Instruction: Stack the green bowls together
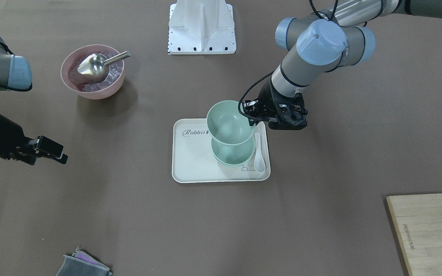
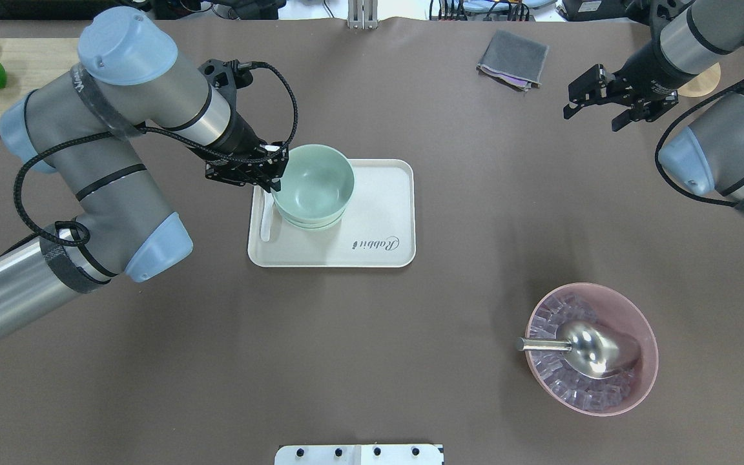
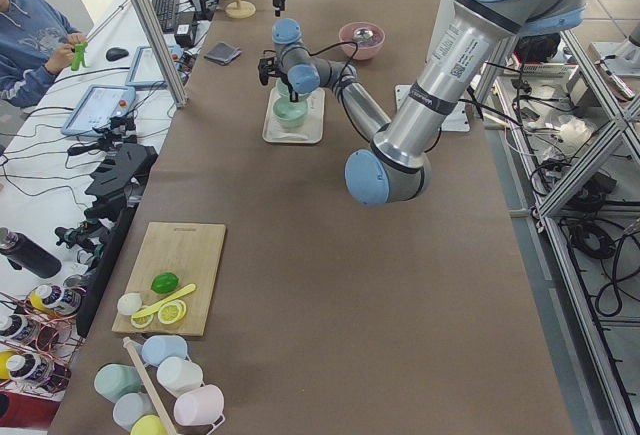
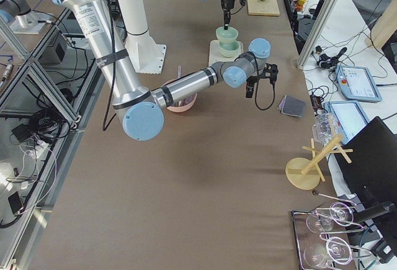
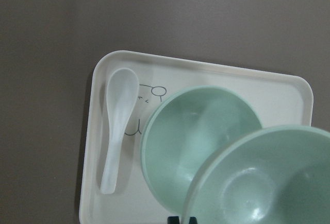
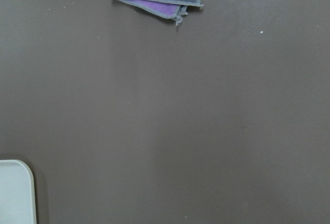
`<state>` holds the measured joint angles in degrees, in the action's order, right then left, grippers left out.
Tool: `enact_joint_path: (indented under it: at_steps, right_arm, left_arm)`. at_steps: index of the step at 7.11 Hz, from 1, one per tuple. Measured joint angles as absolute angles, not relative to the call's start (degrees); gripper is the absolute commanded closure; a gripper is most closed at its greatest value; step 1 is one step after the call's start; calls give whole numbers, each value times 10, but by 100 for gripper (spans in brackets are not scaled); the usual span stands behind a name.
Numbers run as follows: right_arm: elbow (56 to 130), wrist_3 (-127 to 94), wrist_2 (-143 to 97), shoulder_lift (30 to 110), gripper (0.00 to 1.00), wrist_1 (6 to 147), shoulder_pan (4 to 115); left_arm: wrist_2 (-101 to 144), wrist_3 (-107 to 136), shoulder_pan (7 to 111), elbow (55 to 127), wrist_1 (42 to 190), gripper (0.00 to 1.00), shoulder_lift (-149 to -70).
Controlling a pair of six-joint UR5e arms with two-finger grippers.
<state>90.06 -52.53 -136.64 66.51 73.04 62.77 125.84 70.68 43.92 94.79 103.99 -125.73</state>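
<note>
My left gripper (image 2: 275, 171) is shut on the rim of one pale green bowl (image 2: 315, 179) and holds it tilted just above the other green bowls (image 2: 310, 223) on the white tray (image 2: 378, 213). The lower bowls show a double rim, so they look nested. In the front view the held bowl (image 1: 228, 122) hangs over the lower ones (image 1: 233, 155), with the gripper (image 1: 253, 119) at its edge. The left wrist view shows the held bowl (image 5: 268, 183) partly over the lower bowl (image 5: 185, 141). My right gripper (image 2: 595, 115) is open and empty, far off to the right.
A white spoon (image 2: 267, 223) lies on the tray beside the bowls. A pink bowl (image 2: 637, 381) with ice and a metal scoop (image 2: 588, 345) stands at the near right. A grey cloth (image 2: 513, 58) lies at the far side. A cutting board (image 2: 23, 84) with lime is far left.
</note>
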Motion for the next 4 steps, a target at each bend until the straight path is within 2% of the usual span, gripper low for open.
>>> enact_joint_path:
  at_steps: [4]
  right_arm:
    - [900, -524, -1368, 666, 0, 730, 634]
  left_arm:
    - [1259, 721, 460, 957, 1058, 2, -1253]
